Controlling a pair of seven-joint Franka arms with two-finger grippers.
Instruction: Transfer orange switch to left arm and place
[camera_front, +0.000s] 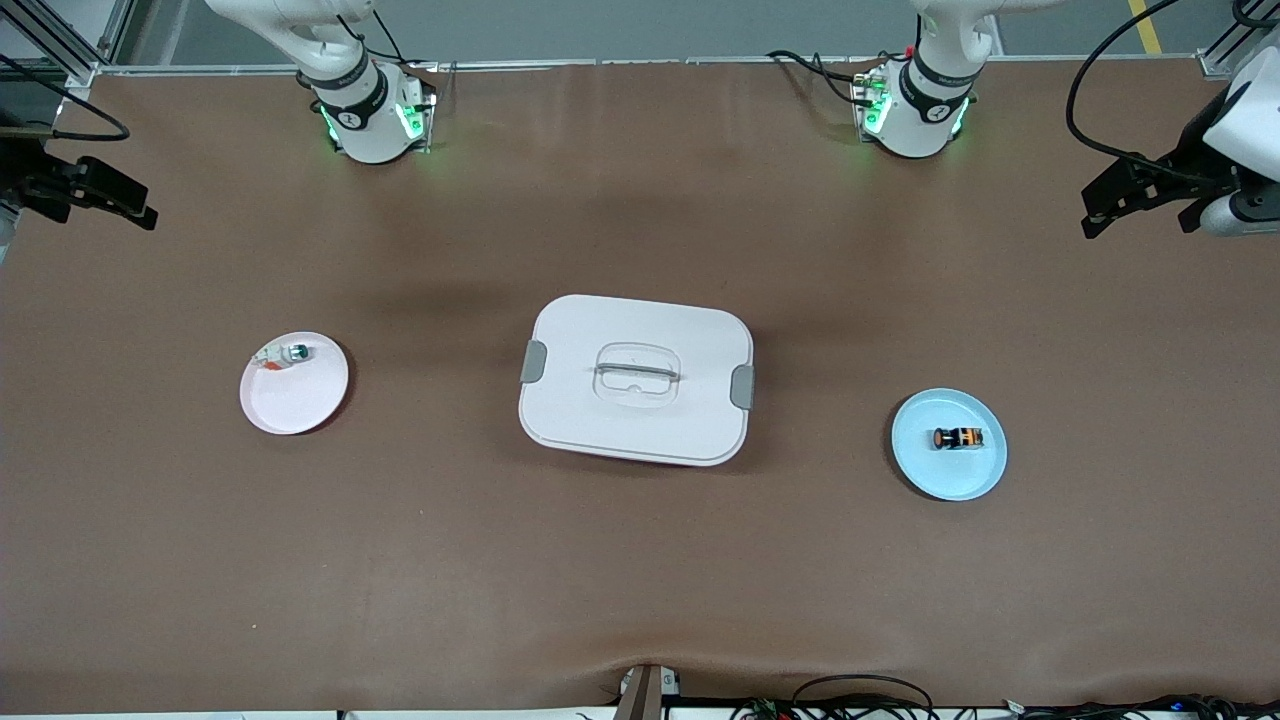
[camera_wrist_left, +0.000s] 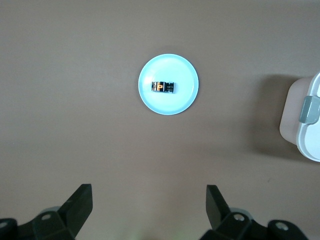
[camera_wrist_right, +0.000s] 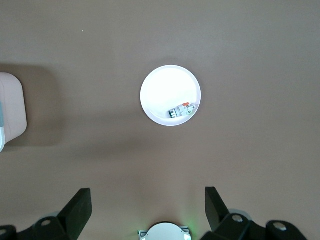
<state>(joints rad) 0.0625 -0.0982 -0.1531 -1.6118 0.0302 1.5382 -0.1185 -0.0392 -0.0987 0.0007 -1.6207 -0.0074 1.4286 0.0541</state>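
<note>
Orange switch (camera_front: 957, 438) on blue plate (camera_front: 950, 480), left gripper (camera_wrist_left: 149, 210) and right gripper (camera_wrist_right: 148, 210) spread, box (camera_wrist_left: 305, 117) cropped.

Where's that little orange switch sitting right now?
The orange switch lies on the blue plate toward the left arm's end of the table, beside the white box, with no gripper touching it.
</note>
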